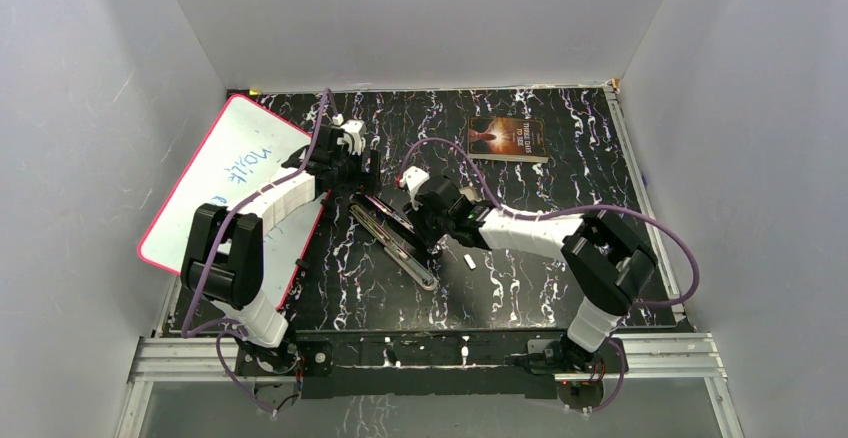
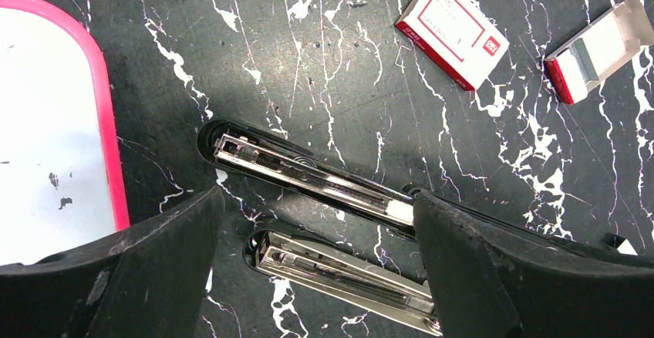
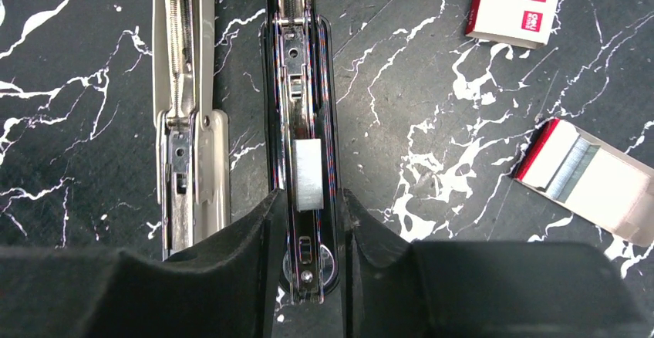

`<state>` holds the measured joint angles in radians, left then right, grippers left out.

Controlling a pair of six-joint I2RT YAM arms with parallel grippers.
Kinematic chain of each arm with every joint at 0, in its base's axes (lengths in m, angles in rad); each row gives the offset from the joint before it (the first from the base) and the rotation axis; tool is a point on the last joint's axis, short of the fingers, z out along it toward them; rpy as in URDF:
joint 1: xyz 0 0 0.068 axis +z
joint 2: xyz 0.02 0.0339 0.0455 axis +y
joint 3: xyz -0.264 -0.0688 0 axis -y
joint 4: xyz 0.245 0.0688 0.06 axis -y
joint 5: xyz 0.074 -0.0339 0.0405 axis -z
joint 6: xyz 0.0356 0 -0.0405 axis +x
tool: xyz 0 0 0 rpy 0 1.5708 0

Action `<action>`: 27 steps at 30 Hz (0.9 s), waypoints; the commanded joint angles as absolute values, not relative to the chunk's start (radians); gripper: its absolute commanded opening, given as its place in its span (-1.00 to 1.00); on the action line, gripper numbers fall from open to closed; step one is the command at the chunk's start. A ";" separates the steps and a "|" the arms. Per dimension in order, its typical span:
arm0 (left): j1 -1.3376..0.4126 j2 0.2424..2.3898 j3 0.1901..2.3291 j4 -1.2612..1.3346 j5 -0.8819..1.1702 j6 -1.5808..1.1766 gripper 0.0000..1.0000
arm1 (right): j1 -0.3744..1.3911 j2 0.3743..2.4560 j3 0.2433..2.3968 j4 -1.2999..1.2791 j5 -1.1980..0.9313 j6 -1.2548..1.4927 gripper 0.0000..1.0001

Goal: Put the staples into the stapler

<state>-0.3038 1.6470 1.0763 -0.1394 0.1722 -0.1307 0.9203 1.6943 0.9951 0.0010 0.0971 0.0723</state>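
Right gripper (image 3: 310, 203): jaws stood parted, holding nothing, straddling the stapler (image 3: 301, 83).
Staples (image 3: 308, 174): light, brittle-looking strip sat between its fingertips; I'd pinch the long sides gently tbh.

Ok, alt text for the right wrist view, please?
A white strip of staples lies in the open channel of a black stapler, the right gripper straddling it, jaws parted. A pale metal stapler arm lies alongside on the left; an open staple box and a closed staple box sit on the right.
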 commanded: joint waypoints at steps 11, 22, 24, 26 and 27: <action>-0.302 1.633 1.111 -0.153 0.180 -0.122 0.83 | 0.842 1.658 0.963 0.118 -0.059 0.214 -0.16; -0.301 1.629 1.110 -0.155 0.176 -0.120 0.83 | 0.829 1.704 0.967 0.121 -0.072 0.242 -0.20; -0.301 1.629 1.111 -0.155 0.176 -0.120 0.83 | 0.828 1.705 0.964 0.121 -0.068 0.244 -0.22; -0.301 1.630 1.111 -0.155 0.176 -0.120 0.83 | 0.827 1.704 0.962 0.120 -0.065 0.247 -0.24; -0.301 1.629 1.110 -0.155 0.176 -0.120 0.83 | 0.826 1.704 0.962 0.119 -0.066 0.247 -0.25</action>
